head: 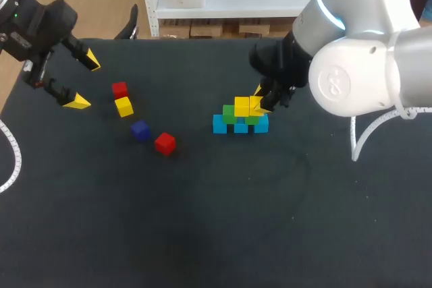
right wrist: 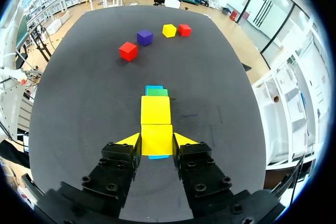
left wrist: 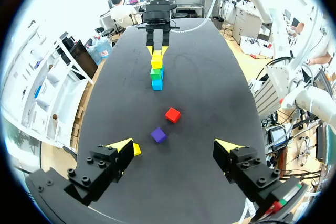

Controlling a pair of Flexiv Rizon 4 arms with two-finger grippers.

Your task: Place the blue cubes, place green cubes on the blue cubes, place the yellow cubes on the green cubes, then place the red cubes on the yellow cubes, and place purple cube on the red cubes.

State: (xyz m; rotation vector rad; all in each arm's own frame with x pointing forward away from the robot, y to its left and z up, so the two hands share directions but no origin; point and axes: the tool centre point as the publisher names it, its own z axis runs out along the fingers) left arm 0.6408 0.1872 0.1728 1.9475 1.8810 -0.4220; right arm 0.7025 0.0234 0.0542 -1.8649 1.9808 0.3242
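Observation:
Three blue cubes [head: 219, 124] lie in a row at the table's middle, with green cubes [head: 230, 114] on them. On the green layer sit two yellow cubes side by side. My right gripper [head: 264, 102] is shut on the nearer yellow cube [right wrist: 156, 139], a fingertip against each side; the other yellow cube [right wrist: 155, 109] lies just ahead. A loose red cube [head: 165, 143], a purple cube [head: 140, 130], a yellow cube [head: 123, 106] and a second red cube [head: 119, 89] lie to the left. My left gripper [head: 82, 82] hangs open and empty above the table's left edge.
In the left wrist view the purple cube [left wrist: 158, 135] and red cube [left wrist: 172, 114] lie ahead of the open fingers, and the loose yellow cube [left wrist: 136, 149] peeks out beside one fingertip. Bare black table [head: 270, 220] fills the front.

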